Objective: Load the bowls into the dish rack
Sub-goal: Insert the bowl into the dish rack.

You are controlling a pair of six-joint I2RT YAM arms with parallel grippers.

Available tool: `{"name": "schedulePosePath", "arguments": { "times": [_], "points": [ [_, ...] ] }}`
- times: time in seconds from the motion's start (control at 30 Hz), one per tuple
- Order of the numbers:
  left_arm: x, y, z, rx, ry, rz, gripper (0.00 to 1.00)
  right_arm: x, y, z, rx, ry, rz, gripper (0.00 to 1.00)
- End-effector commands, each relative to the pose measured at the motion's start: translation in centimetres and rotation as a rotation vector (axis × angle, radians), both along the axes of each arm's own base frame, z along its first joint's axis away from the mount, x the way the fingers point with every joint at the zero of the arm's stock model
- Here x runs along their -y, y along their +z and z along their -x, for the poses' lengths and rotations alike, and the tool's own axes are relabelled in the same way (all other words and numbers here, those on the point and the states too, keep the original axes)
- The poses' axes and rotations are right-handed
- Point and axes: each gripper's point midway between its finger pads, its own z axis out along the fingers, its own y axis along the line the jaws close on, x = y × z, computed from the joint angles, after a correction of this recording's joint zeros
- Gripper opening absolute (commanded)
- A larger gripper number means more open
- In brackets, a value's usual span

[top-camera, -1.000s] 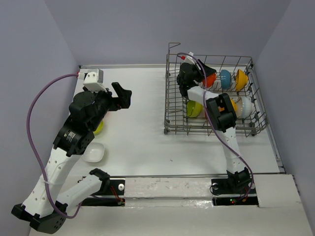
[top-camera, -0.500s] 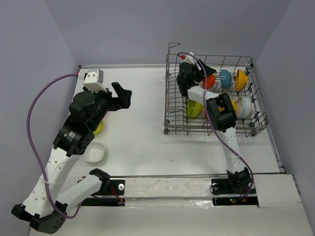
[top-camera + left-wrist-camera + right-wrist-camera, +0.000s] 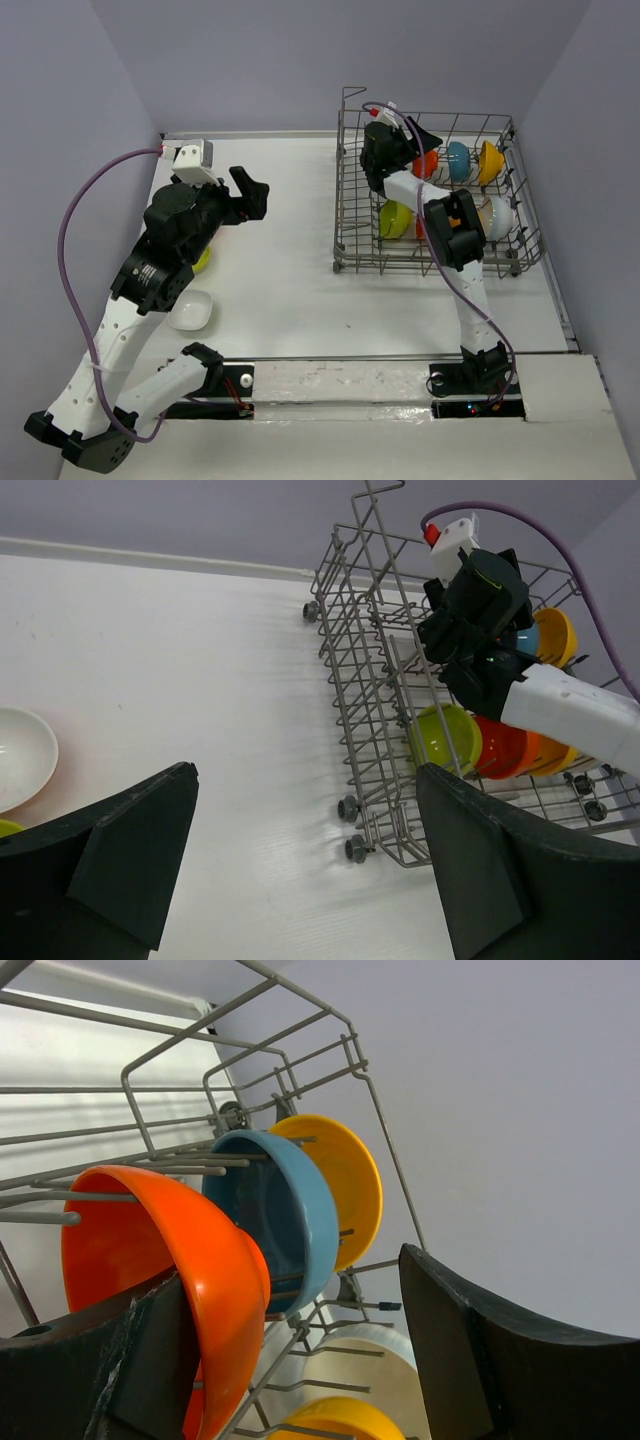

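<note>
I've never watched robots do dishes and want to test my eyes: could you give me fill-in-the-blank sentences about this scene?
In the far row of the rack, the bowl between the orange bowl and the yellow bowl is ____.
The white bowl on the table lies by the ____ arm.
The right hand is in the rack, closest to the ____ bowl.
The left hand is wide open and holds ____.
Missing: blue, left, orange, nothing.

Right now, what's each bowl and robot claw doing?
Glossy red-orange round bowl: on edge in grey wire dish rack.
Glossy blue round bowl: on edge beside it.
Orange-yellow round bowl: on edge, next along.
White glossy bowl: on table, unloaded.
Left gripper: open, empty.
Right gripper: open.
</note>
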Motion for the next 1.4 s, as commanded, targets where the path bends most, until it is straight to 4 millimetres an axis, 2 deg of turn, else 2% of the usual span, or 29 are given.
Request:
{"name": "schedulePosePath", "arguments": {
  "times": [0.0, 0.23, 0.53, 0.73, 1.03, 1.17, 1.2, 1.23, 1.27, 1.37],
  "points": [
    [0.1, 1.2, -0.1, 0.039, -0.009, 0.01, 0.99, 0.3, 5.7, 0.9, 0.174, 0.015, -0.103, 0.79],
    [-0.1, 1.3, -0.1, 0.039, -0.001, 0.007, 0.99, 0.3, 4.9, 1.0, 0.163, 0.03, -0.115, 0.81],
    [0.0, 1.3, 0.0, 0.039, -0.005, 0.006, 0.99, -0.1, 2.3, 0.3, 0.121, 0.066, -0.127, 0.82],
    [-0.1, 1.2, 0.1, 0.041, -0.005, 0.005, 0.99, -0.3, 1.5, -0.1, 0.111, 0.081, -0.134, 0.82],
    [-0.1, 1.2, 0.0, 0.041, -0.005, 0.005, 0.99, -1.3, 0.2, -1.0, 0.098, 0.138, -0.224, 0.83],
    [0.0, 1.2, 0.0, 0.041, -0.008, 0.005, 0.99, -1.6, 1.0, -1.1, 0.109, 0.152, -0.27, 0.83],
    [0.0, 1.1, 0.0, 0.041, -0.008, 0.005, 0.99, -1.8, 1.5, -1.2, 0.126, 0.163, -0.289, 0.83],
    [0.1, 1.1, -0.1, 0.039, -0.008, 0.006, 0.99, -2.1, 3.1, -1.2, 0.16, 0.19, -0.343, 0.83],
    [0.1, 1.1, -0.1, 0.039, -0.009, 0.006, 0.99, -2.1, 2.9, -1.1, 0.155, 0.187, -0.347, 0.83],
    [0.1, 1.1, -0.2, 0.037, -0.007, 0.007, 0.99, -2.5, 4.3, -1.1, 0.175, 0.215, -0.399, 0.83]
  ]
}}
